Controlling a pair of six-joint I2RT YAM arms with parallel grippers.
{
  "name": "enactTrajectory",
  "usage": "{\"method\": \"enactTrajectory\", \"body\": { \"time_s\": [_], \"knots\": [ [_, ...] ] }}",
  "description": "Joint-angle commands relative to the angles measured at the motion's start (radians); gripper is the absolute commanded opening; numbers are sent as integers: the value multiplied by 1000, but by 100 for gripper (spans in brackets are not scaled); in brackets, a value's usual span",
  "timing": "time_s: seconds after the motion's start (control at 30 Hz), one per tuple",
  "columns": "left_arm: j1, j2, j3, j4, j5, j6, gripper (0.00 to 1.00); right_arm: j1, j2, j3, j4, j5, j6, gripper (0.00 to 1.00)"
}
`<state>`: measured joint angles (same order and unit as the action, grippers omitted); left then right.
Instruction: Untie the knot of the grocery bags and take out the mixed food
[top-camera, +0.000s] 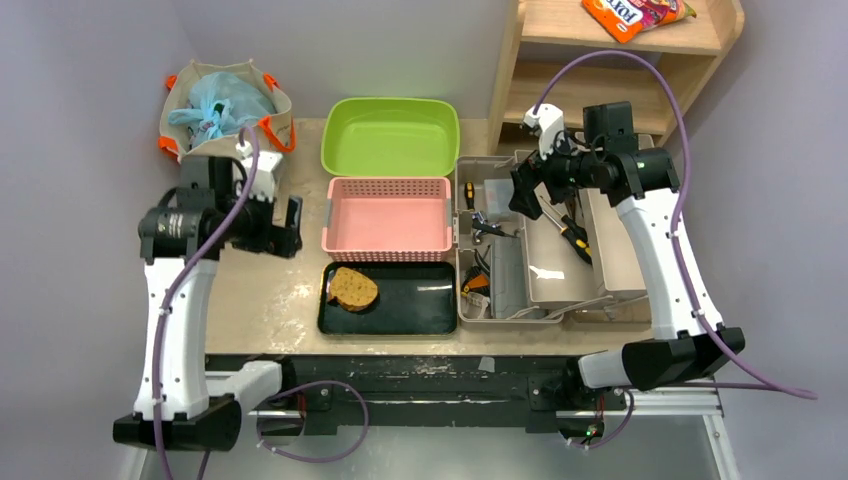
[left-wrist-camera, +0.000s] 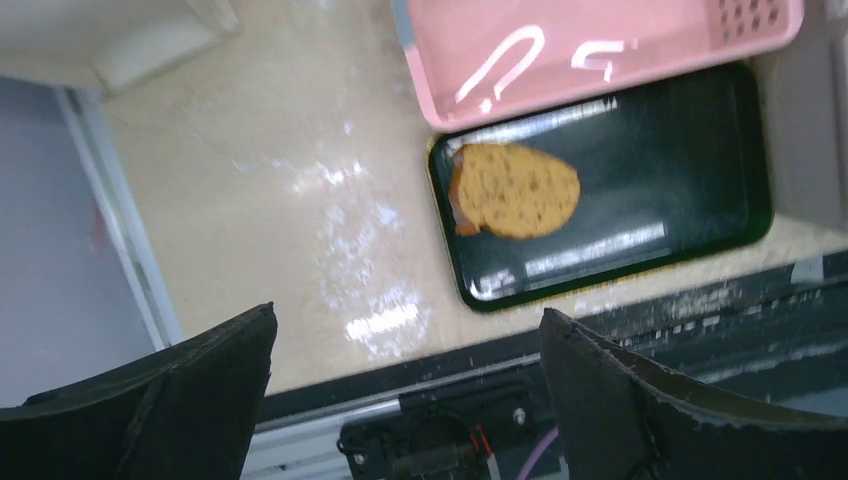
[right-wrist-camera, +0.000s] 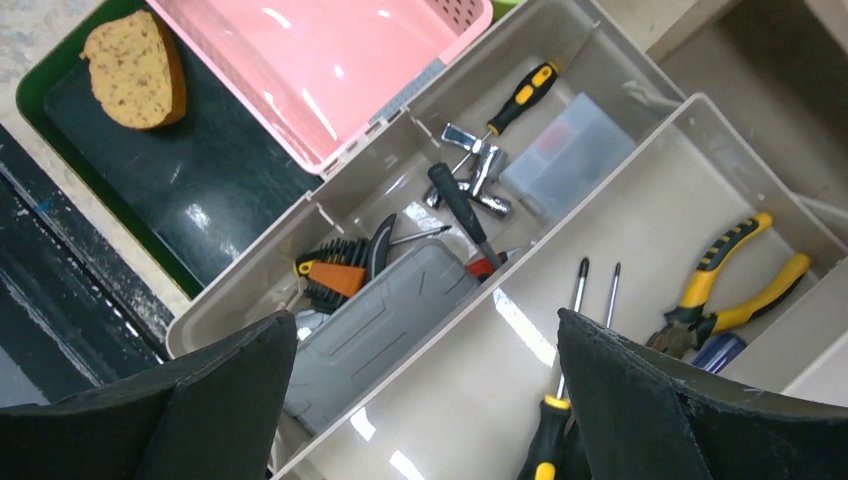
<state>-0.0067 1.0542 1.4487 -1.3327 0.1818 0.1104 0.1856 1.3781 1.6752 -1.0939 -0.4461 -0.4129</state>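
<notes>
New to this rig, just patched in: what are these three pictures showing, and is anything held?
A left arm and a right arm are bolted at the near edge of a table. The wide picture comes from a fixed camera above and behind them; the other two from a camera on each wrist, its own dark fingers at the bottom. On the table: a beige tote holding a blue plastic bag, a green bin, a pink basket, a black tray with a bread slice, a toolbox. The left gripper and right gripper stand open, holding nothing.

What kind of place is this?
Probably a lab or workshop test bench: two white robot arms mounted at a beige tabletop, a grey plastic toolbox of screwdrivers and pliers, plain wooden shelving behind.
</notes>
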Motion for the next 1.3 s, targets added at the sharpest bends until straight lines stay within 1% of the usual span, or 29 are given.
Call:
{"method": "enactTrajectory", "body": {
  "time_s": [0.0, 0.2, 0.27, 0.33, 0.4, 0.5, 0.57, 0.7, 0.9, 1.03, 1.1, 1.27],
  "knots": [
    [53, 176, 316, 55, -50, -32, 100, 13, 35, 84, 4, -43, -10, 99],
    [213, 536, 845, 63, -11, -118, 100, 43, 64, 98, 28, -48, -7, 99],
    [283, 634, 955, 101, 27, -195, 99, 56, 77, 103, 28, -42, -14, 99],
    [347, 707, 1012, 160, 60, -250, 96, 68, 91, 115, 24, -39, -20, 99],
    [391, 748, 1017, 239, 58, -264, 94, 80, 103, 127, 25, -38, -21, 99],
    [452, 750, 906, 428, 107, -296, 90, 98, 113, 135, 28, -46, -22, 99],
    [465, 772, 880, 500, 106, -275, 88, 109, 117, 129, 29, -56, -20, 99],
    [473, 880, 931, 485, 67, -251, 85, 125, 120, 120, 31, -65, -21, 99],
    [476, 963, 860, 510, 71, -265, 84, 128, 145, 156, 12, -61, -43, 99],
    [476, 1005, 840, 571, 69, -265, 84, 129, 154, 165, 0, -44, -63, 99],
    [475, 1042, 858, 588, 101, -265, 84, 129, 152, 159, -8, -46, -66, 99],
    [471, 1156, 928, 580, 127, -267, 86, 129, 150, 136, -30, -31, -91, 99]
  ]
}}
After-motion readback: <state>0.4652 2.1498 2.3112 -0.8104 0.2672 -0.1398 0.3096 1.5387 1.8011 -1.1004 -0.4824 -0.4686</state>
